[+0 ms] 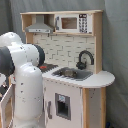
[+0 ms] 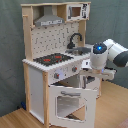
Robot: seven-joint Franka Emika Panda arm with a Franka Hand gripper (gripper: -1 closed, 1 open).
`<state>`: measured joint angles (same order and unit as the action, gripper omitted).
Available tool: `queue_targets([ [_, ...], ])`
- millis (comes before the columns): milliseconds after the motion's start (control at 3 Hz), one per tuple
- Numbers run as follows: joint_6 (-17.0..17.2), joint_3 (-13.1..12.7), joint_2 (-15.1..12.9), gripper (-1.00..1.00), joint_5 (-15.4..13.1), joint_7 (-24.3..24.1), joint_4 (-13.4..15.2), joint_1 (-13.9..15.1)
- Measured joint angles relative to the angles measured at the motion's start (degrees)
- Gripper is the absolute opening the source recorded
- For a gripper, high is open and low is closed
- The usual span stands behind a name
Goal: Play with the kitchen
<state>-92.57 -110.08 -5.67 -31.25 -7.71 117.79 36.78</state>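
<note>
While the tall light-wood and white toy kitchen (image 2: 55, 60) stood against a grey curtain (image 2: 12, 50), its windowed oven door (image 2: 70, 102) hung open, the white arm (image 2: 107, 55) alongside, grip unreadable

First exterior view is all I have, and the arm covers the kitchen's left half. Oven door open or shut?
Observer: Open. In the second exterior view the oven door swings outward sideways, hinged at the left.
Operator: Anything on the stovetop?
Observer: No. The stovetop shows its red rings and nothing on it.
Operator: Where does the arm go?
Observer: The arm bends down beside the open door, on the second exterior view's right, below the sink counter.
</note>
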Motion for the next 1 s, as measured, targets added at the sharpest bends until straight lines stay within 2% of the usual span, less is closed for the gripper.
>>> queue_targets([
  [667,9.5,-3.1,0.0,1.0,-0.9,-4.8,-5.1,0.0],
  [1000,13.3,-4.3,0.0,1.0,-1.8,-8.7,-7.0,0.0],
])
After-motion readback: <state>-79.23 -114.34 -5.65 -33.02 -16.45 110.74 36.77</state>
